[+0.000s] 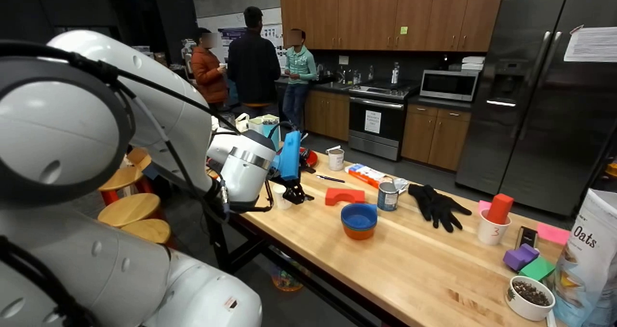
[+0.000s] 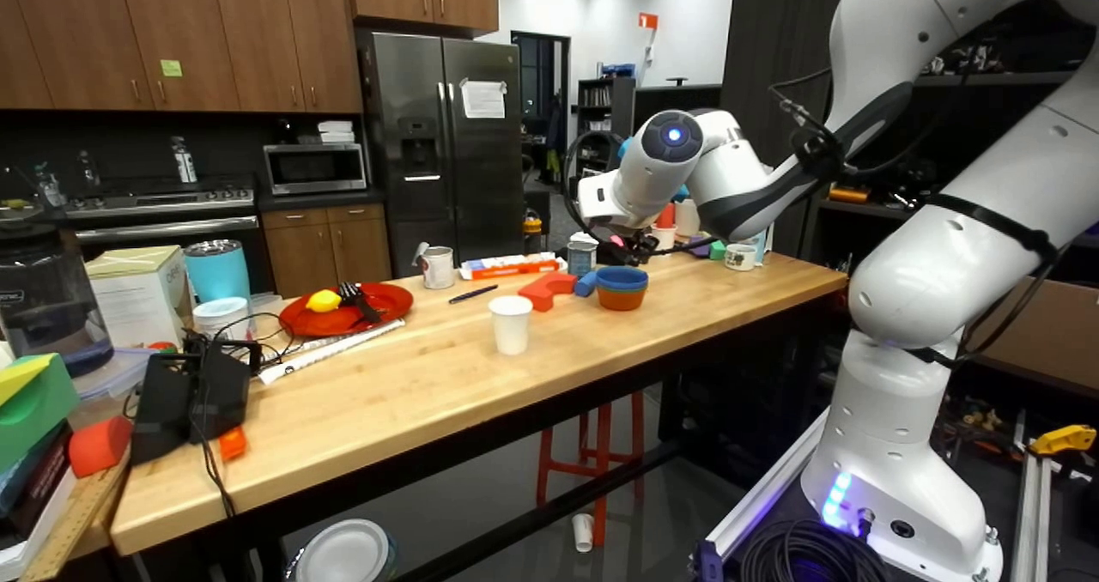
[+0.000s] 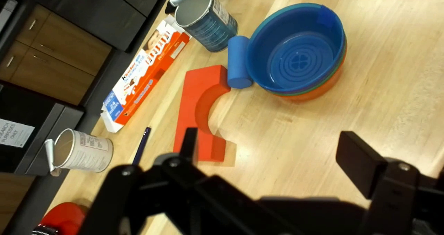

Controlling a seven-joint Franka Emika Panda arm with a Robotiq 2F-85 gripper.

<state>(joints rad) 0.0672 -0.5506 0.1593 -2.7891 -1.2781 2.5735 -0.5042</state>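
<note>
Standing wide and empty, your claw (image 3: 269, 143) hung above surface (image 3: 277, 124); red arch block (image 3: 187, 110) lay ahead of it, untouched. Seemed light, stiff, hardly fragile, perhaps slightly slippery; its thin middle likely suited your pinch best.

In the wrist view, black fingers (image 3: 189, 143) hide part of the red arch-shaped block (image 3: 190, 99); at eight o'clock, the bottom edge crops a round red plate (image 3: 62, 216); at twelve, the blue-grey metal can (image 3: 215, 28) bears unreadably small print.
</note>
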